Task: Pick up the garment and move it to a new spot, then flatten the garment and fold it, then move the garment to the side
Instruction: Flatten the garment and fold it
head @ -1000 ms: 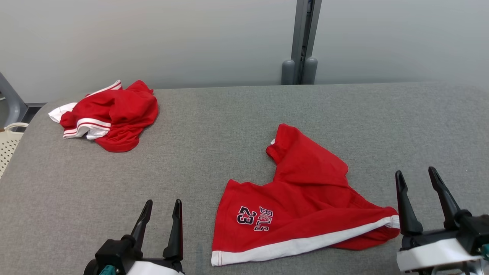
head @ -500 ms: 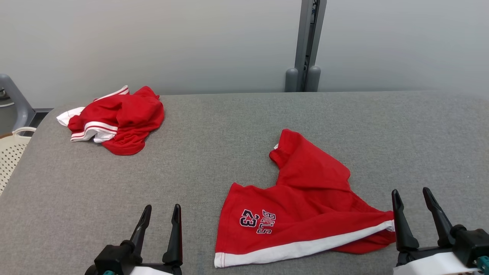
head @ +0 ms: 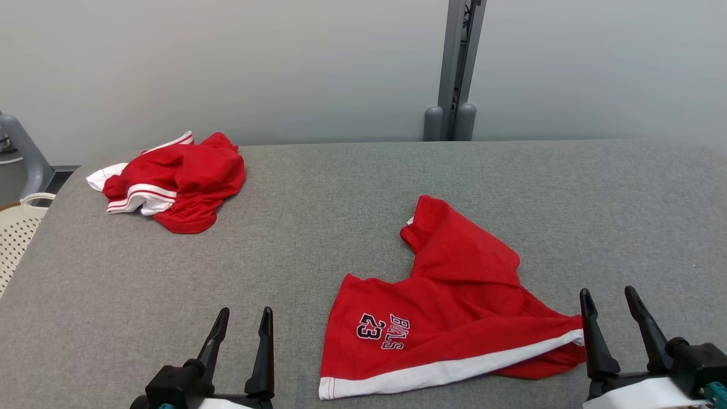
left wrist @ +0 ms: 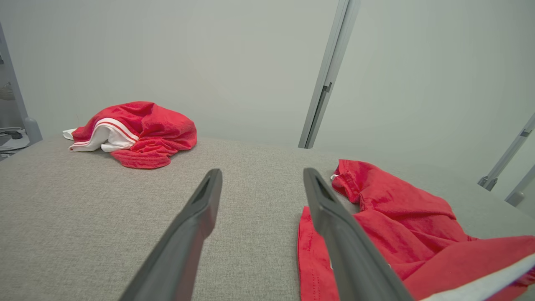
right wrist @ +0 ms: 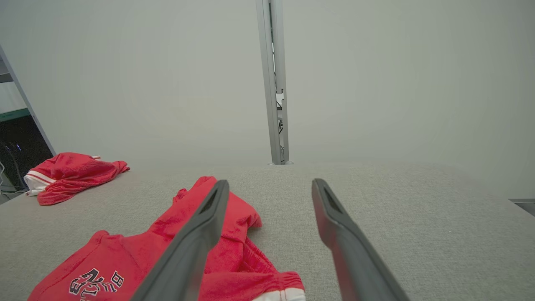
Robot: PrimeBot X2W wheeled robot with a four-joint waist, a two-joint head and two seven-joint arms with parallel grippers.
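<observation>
1. While both arms are waiting at the near edge, the red fabric garment with a white hem band and a dark "23" print [head: 448,318] is lying spread but rumpled on the grey woven-fabric tabletop [head: 341,199]. It is sitting near the robot, right of the middle, between the two grippers.
2. Its white band is running along the near side and the printed panel is lying flat toward the robot's left. A narrower red part is reaching toward the far side, and creases are bunching at the right end.
3. The left gripper [head: 245,311] is sitting just beside the printed corner, apart from the cloth in the head view. Its two long dark fingers are standing spread, with nothing between them.
4. The right gripper [head: 606,291] is sitting at the garment's bunched right end, fingers likewise parted and holding nothing. Its inner finger is crossing in front of the tip of the white band, and whether it is touching the cloth cannot be told.
5. A second red garment with white stripes [head: 176,182] is lying in a crumpled heap at the far left corner, well apart from the first.
6. A pale perforated plastic basket [head: 17,233] is peeking out beyond the tabletop's left edge.
7. A grey metal post [head: 454,68] is rising behind the far edge against a pale grey wall [head: 227,57].
</observation>
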